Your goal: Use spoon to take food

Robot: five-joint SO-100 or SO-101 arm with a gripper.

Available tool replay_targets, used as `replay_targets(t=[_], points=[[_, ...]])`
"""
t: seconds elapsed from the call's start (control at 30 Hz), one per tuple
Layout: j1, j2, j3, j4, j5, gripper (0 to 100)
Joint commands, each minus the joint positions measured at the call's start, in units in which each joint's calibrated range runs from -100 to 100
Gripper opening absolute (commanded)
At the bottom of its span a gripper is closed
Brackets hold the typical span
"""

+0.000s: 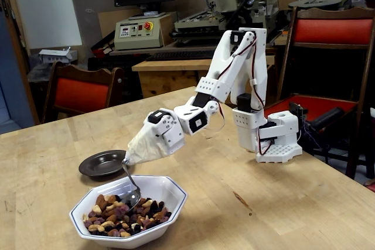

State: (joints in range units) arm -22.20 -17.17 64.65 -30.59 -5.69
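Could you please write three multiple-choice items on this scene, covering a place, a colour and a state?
1. Where is the small dark saucer?
A. Behind the white bowl, empty on the table
B. Stacked inside the bowl
C. On a red chair

2. What colour is the arm?
A. Black
B. White
C. Orange

3. Where is the spoon tip?
A. Lying flat on the table
B. Over the saucer
C. Down in the food

Answers: 1 A, the saucer sits apart, beyond the bowl's rim. 2 B, its links are white plastic. 3 C, the spoon, its top cloth-wrapped at the gripper, reaches down into the nuts.
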Motion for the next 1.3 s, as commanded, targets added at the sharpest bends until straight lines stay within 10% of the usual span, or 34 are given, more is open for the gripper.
replay_targets(t=[0.0,1.27], points=[[0.1,-9.1,1.0,-1.8,0.0,4],[12.1,-24.0,2.9,-1.0,1.9,4]])
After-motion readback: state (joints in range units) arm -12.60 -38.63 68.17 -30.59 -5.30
